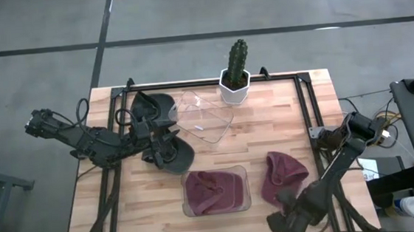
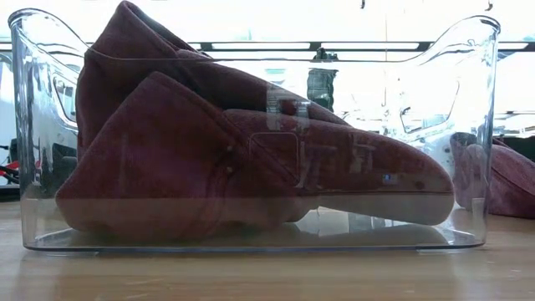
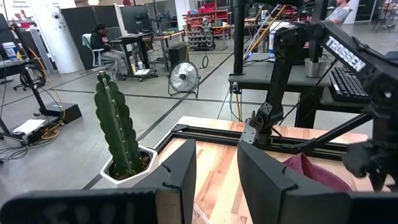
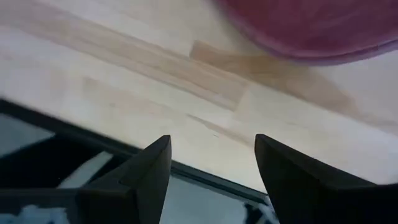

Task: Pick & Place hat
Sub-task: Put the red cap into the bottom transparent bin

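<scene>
A maroon hat [image 1: 213, 189] [image 2: 251, 167] lies folded inside a clear bin [image 1: 187, 206] [image 2: 468, 100] near the table's near edge. A second maroon hat [image 1: 282, 173] [image 2: 512, 180] [image 3: 311, 171] [image 4: 311, 31] rests flat on the wood to the bin's right. Two dark hats [image 1: 154, 105] [image 1: 179, 159] lie on the table's left part. My left gripper [image 1: 173, 139] [image 3: 214, 155] hovers open between the dark hats, pointing toward the right edge, with nothing between its fingers. My right gripper [image 1: 285, 215] [image 4: 211, 140] is open over the near edge, just near of the second maroon hat.
An empty clear bin [image 1: 203, 116] lies tilted at the table's middle. A cactus in a white pot [image 1: 235, 73] [image 3: 118, 130] stands at the far edge. A black frame [image 1: 306, 108] runs around the tabletop. Bare wood [image 1: 281, 117] shows on the right half.
</scene>
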Robot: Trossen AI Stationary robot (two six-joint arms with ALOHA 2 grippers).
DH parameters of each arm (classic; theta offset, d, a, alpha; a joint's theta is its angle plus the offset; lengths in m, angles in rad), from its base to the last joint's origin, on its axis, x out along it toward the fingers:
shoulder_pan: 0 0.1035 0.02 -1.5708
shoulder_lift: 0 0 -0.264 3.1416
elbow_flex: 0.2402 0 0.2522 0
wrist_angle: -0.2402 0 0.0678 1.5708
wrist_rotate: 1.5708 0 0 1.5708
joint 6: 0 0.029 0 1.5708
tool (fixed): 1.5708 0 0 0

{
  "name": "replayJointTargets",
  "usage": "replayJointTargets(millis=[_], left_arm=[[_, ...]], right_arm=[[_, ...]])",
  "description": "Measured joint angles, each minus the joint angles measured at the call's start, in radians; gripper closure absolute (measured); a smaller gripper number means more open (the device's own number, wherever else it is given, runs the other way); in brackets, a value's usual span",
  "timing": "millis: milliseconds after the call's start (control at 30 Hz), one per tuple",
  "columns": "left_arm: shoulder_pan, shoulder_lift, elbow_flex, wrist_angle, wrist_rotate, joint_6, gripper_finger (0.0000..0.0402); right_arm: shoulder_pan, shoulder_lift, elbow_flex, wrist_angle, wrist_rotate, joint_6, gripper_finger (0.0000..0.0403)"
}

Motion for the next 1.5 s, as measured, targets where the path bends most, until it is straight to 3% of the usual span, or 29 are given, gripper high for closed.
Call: replayJointTargets(millis=[200,467,767,1000,1300,1500], left_arm=[[0.000,0.000,0.002,0.005,0.000,0.000,0.0291],[0.000,0.001,0.002,0.007,0.000,-0.020,0.0291],[0.000,0.001,0.001,0.007,0.000,-0.022,0.0291],[0.000,0.001,0.001,0.007,0.000,-0.023,0.0291],[0.000,0.001,0.000,0.007,0.000,-0.023,0.0291],[0.000,0.001,0.000,0.007,0.000,-0.023,0.0291]], right_arm=[[0.000,0.070,0.008,0.203,0.077,0.005,0.0179],[-0.043,0.128,0.009,0.314,0.168,0.066,0.0179],[-0.102,0.028,0.011,0.097,0.184,0.094,0.0179],[-0.181,-0.051,0.010,-0.104,0.264,0.112,0.0179],[-0.303,-0.053,0.007,-0.125,0.272,-0.014,0.0179],[-0.326,-0.053,-0.002,-0.159,0.236,-0.020,0.0179]])
